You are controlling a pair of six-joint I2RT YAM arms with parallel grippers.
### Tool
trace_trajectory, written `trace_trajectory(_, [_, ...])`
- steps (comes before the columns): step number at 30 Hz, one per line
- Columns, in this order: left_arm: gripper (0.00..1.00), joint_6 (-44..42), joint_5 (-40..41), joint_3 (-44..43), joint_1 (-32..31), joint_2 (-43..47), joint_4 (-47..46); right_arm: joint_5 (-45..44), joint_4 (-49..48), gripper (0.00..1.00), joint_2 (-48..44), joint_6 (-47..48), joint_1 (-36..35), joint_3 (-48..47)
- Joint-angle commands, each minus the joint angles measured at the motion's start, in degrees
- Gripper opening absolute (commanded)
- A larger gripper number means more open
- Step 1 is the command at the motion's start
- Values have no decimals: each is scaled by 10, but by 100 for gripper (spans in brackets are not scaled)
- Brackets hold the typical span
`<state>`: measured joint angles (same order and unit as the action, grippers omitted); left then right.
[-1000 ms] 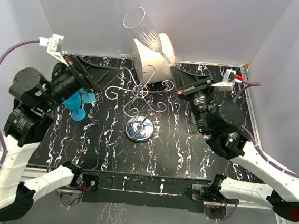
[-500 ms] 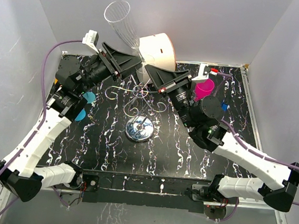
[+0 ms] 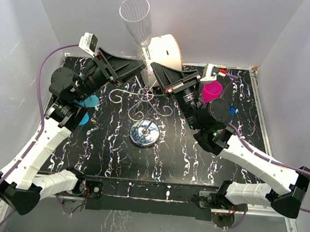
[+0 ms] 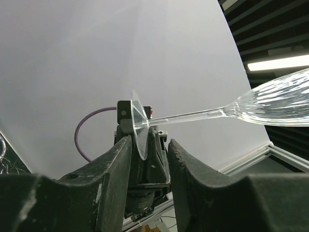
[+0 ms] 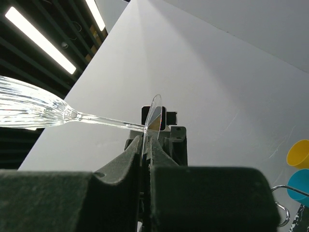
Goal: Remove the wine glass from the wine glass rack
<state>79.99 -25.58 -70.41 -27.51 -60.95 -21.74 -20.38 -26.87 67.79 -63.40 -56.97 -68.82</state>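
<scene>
- wine glass point(image 3: 137, 20) is top centre of the overhead frame, bowl up, stem running down to its foot just above the wine glass rack point(image 3: 145, 100)
- right claw point(image 5: 146, 141) is pinched tight on that foot
- left claw point(image 4: 149, 142) is partly open and closing, straddling the foot from the left, not gripping

Bright, even light fills my white booth; the rack base point(image 3: 144, 132) glares. In wrist views strip lights point(image 5: 41, 41) blaze and my near fingers point(image 4: 108, 183) blur dark.
</scene>
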Motion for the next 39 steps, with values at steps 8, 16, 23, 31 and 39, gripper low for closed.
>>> trace_trajectory(8, [23, 24, -29, 0, 0, 1, -59, 11, -34, 0, 13, -19, 11, -7])
trace_trajectory(16, [6, 12, -19, -1, -1, -3, -39, 20, -19, 0, 12, -10, 14, 0])
trace_trajectory(23, [16, 18, -9, 8, -1, -9, -36, 20, -18, 0, 7, -5, 14, 16])
trace_trajectory(31, [16, 20, -3, 9, -1, -8, -34, 22, -18, 0, 7, 7, 14, 18])
trace_trajectory(39, [0, 11, 2, 13, -1, 0, -19, 14, -15, 9, -1, 10, 14, 35])
